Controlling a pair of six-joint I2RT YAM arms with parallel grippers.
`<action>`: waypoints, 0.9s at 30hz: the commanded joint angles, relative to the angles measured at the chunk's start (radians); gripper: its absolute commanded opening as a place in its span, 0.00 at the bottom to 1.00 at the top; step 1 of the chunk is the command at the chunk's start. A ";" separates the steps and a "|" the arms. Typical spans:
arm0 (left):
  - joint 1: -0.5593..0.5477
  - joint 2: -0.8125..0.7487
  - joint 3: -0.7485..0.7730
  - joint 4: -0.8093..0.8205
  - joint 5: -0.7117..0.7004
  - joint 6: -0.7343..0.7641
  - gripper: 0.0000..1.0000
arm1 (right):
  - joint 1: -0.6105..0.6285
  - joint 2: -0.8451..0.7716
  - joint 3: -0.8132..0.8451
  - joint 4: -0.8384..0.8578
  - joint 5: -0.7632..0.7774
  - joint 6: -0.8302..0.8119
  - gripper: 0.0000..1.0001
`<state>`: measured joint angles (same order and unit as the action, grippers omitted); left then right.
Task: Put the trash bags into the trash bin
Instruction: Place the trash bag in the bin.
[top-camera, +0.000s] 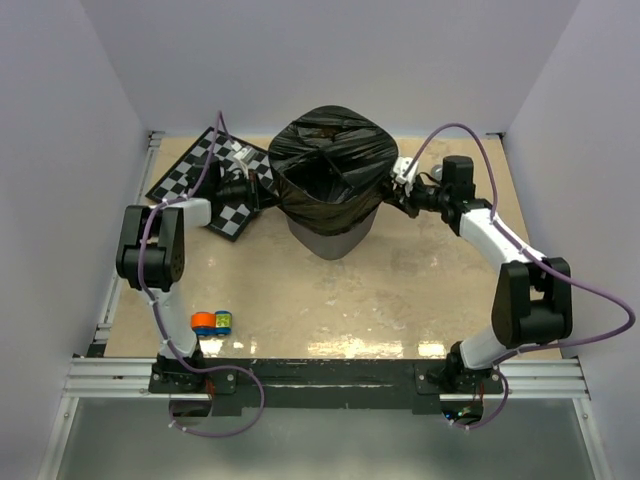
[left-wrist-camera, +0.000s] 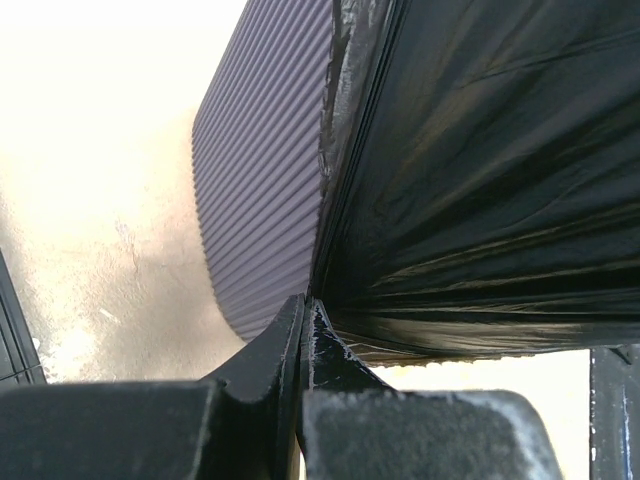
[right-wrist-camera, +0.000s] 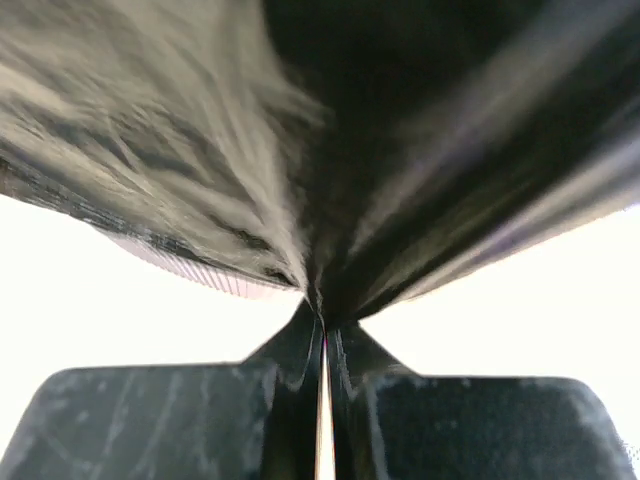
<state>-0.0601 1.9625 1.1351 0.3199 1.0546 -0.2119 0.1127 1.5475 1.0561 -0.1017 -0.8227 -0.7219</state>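
A glossy black trash bag (top-camera: 330, 165) is spread over the rim of the grey ribbed trash bin (top-camera: 330, 240) in the middle of the table, its mouth open upward. My left gripper (top-camera: 262, 190) is shut on the bag's left edge beside the bin; in the left wrist view the gripper (left-wrist-camera: 303, 305) pinches the bag (left-wrist-camera: 480, 180) against the bin's ribbed wall (left-wrist-camera: 260, 190). My right gripper (top-camera: 392, 192) is shut on the bag's right edge; in the right wrist view the gripper (right-wrist-camera: 322, 310) pinches stretched black film (right-wrist-camera: 400, 130).
A black-and-white checkerboard mat (top-camera: 205, 175) lies at the back left under the left arm. A small orange and blue toy (top-camera: 212, 322) sits near the front left. White walls enclose the table on three sides.
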 joint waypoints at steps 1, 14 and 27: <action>-0.009 0.047 -0.012 -0.019 -0.019 0.036 0.00 | -0.013 -0.009 -0.103 0.052 0.036 0.108 0.00; -0.009 0.085 -0.026 -0.025 -0.053 0.068 0.00 | -0.038 0.036 -0.235 0.327 -0.010 0.587 0.00; -0.007 0.119 0.015 -0.211 -0.100 0.127 0.00 | -0.045 0.160 -0.094 0.046 0.214 0.476 0.00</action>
<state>-0.0685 2.0285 1.1557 0.3138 1.0397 -0.1806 0.0811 1.6733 0.9649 0.1150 -0.7570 -0.1894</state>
